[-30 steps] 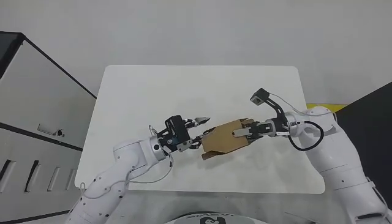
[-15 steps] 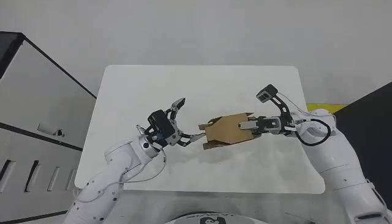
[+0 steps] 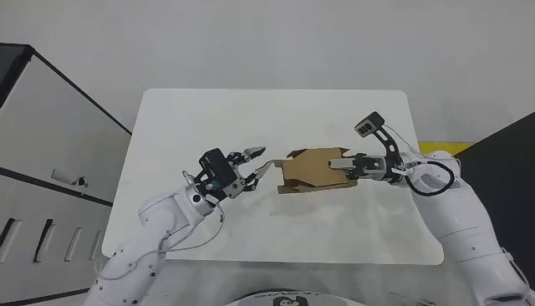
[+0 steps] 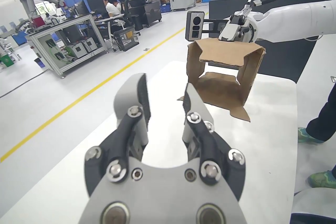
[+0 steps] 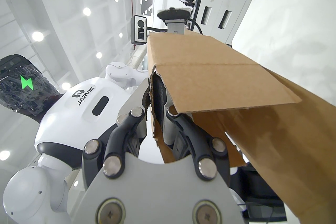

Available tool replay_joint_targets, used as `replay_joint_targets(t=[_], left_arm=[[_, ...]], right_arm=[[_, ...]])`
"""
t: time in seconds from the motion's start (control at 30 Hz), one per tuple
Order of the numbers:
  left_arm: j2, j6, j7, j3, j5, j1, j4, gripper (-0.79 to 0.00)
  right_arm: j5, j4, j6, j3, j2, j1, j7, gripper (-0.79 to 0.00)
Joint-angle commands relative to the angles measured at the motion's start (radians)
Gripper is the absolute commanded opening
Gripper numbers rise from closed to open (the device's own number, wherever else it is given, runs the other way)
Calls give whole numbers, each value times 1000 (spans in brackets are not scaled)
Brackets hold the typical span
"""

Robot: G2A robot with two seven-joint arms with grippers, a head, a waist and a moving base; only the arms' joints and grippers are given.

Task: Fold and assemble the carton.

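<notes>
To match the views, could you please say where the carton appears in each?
Top view: carton at the table centre.
Left wrist view: carton beyond the open left end effector.
Right wrist view: carton close up, edge clamped.
Shared landmark: the right end effector gripping it.

The white bench bears an opened brown carton, its lower flaps at the surface, just ahead of the left pincer.
</notes>
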Motion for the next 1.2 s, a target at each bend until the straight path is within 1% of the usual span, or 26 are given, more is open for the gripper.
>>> replay_joint_targets(t=[0.0,0.17,0.27,0.47,0.9,1.07,1.17], left_arm=[[0,-10,-14,6,4,-1,-9,-785],[2,-59,-42,22,1,-3,-25,-785],[1,-63,-56,39,4,-10,-29,-785],[-3,-54,-74,64,0,-28,-28,-785],[-5,-37,-94,75,4,-53,-18,-785],[-4,-36,-101,76,17,-58,-19,-785],[-4,-44,-121,78,15,-60,-20,-785]], right_arm=[[-3,-5,3,-1,-1,-3,-15,-785],[-16,-32,10,-2,0,-19,-43,-785],[-23,-38,7,-2,0,-23,-37,-785],[-44,-47,-1,-3,1,-31,-34,-785],[-54,-57,-19,1,5,-39,26,-785],[-67,-59,-10,5,9,-40,42,-785],[-90,-61,14,4,12,-38,52,-785]])
